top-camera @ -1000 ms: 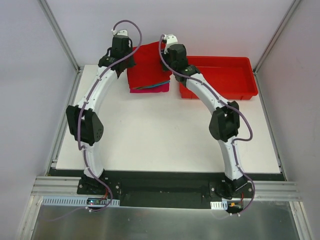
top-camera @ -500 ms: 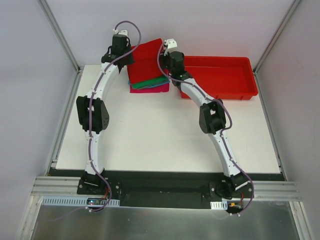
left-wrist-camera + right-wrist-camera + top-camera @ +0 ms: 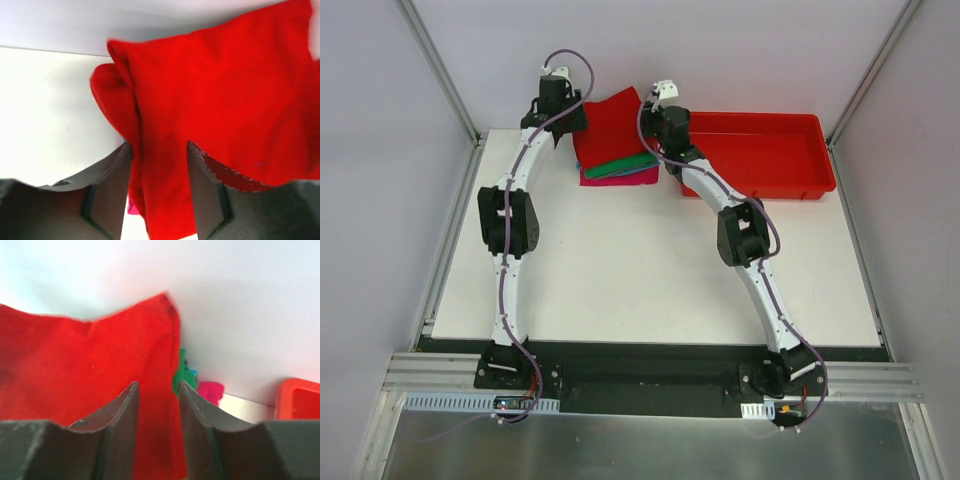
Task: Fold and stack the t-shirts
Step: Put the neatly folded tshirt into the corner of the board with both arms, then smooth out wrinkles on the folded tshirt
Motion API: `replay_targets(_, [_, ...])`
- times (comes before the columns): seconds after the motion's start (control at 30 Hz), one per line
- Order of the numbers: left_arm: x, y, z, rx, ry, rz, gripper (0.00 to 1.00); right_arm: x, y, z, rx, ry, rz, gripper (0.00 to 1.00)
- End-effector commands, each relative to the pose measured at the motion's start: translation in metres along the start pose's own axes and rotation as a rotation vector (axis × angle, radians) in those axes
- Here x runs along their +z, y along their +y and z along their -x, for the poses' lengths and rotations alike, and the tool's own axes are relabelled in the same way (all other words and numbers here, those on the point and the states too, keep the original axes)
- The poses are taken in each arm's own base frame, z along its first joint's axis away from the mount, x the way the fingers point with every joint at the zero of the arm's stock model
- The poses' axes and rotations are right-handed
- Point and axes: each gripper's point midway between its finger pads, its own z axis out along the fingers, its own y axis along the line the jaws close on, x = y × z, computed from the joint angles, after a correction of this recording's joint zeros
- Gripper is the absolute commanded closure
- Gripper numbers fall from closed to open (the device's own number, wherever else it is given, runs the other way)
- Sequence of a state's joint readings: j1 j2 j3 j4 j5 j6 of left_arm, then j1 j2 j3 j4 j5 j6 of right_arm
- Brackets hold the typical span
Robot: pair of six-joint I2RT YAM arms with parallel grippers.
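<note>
— Where is the red shirt [image 3: 612, 125]?
— At the far side of the table [image 3: 620, 270], over the folded green shirt [image 3: 620, 165] and pink shirt [image 3: 615, 180].
— And the fingers?
— The left fingers [image 3: 107, 185] and right fingers [image 3: 117, 420] stand parted, red cloth between them.

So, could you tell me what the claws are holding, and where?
The red shirt has its side edges inside the left claw and right claw, but whether either grips it cannot be told.
</note>
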State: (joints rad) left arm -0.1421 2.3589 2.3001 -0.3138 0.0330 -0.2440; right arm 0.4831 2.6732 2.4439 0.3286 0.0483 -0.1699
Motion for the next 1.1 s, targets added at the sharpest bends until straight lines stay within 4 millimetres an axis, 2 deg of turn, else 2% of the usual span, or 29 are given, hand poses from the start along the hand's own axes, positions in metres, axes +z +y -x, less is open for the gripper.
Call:
replay_targets(0.0, [0.001, -0.002, 0.028, 0.005, -0.08, -0.021, 0.42, 0.003, -0.022, 0.045, 0.004, -0.124, -0.046, 0.53])
replay_targets(0.03, [0.002, -0.003, 0.027, 0.003, -0.077, -0.03, 0.4, 0.003, -0.022, 0.044, 0.004, -0.118, -0.045, 0.45])
replay_targets(0.1, [0.0, -0.006, 0.03, 0.007, -0.081, -0.039, 0.32, 0.001, -0.023, 0.046, 0.004, -0.114, -0.05, 0.4])
replay_targets(0.13, [-0.002, -0.006, 0.031, 0.006, -0.084, -0.04, 0.24, 0.0, -0.022, 0.046, 0.01, -0.111, -0.048, 0.39])
replay_targets(0.17, [-0.004, -0.007, 0.033, 0.006, -0.089, -0.04, 0.07, -0.001, -0.023, 0.046, 0.013, -0.107, -0.052, 0.36])
replay_targets(0.2, [-0.006, -0.007, 0.036, 0.006, -0.095, -0.04, 0.01, -0.002, -0.023, 0.048, 0.016, -0.102, -0.052, 0.34])
replay_targets(0.33, [-0.021, -0.014, 0.044, -0.008, -0.102, -0.06, 0.01, -0.013, -0.023, 0.057, 0.019, -0.076, -0.064, 0.24])
replay_targets(0.4, [-0.038, -0.021, 0.052, -0.022, -0.108, -0.085, 0.01, -0.026, -0.02, 0.08, 0.029, -0.083, -0.06, 0.19])
replay_targets(0.53, [-0.078, -0.036, 0.061, -0.06, -0.111, -0.137, 0.01, -0.051, -0.006, 0.109, 0.04, -0.059, -0.013, 0.09])
replay_targets(0.6, [-0.099, -0.04, 0.061, -0.079, -0.106, -0.152, 0.01, -0.06, -0.002, 0.114, 0.04, -0.038, -0.001, 0.0])
replay_targets(0.63, [-0.108, -0.042, 0.06, -0.083, -0.104, -0.158, 0.01, -0.063, 0.002, 0.113, 0.042, -0.022, 0.011, 0.04])
replay_targets(0.67, [-0.116, -0.041, 0.056, -0.089, -0.093, -0.156, 0.01, -0.065, 0.004, 0.109, 0.046, -0.003, 0.018, 0.04])
replay_targets(0.83, [-0.156, -0.034, 0.026, -0.128, -0.044, -0.133, 0.01, -0.064, 0.044, 0.075, 0.151, 0.08, 0.237, 0.04])
replay_targets(0.87, [-0.16, -0.029, 0.011, -0.141, -0.018, -0.116, 0.01, -0.062, 0.055, 0.078, 0.168, 0.074, 0.285, 0.04])
replay_targets(0.97, [-0.178, -0.028, -0.006, -0.157, 0.004, -0.123, 0.01, -0.047, 0.072, 0.071, 0.281, 0.075, 0.371, 0.04])
replay_targets(1.07, [-0.181, -0.026, -0.031, -0.163, 0.057, -0.129, 0.01, -0.031, 0.082, 0.06, 0.411, 0.037, 0.404, 0.04])
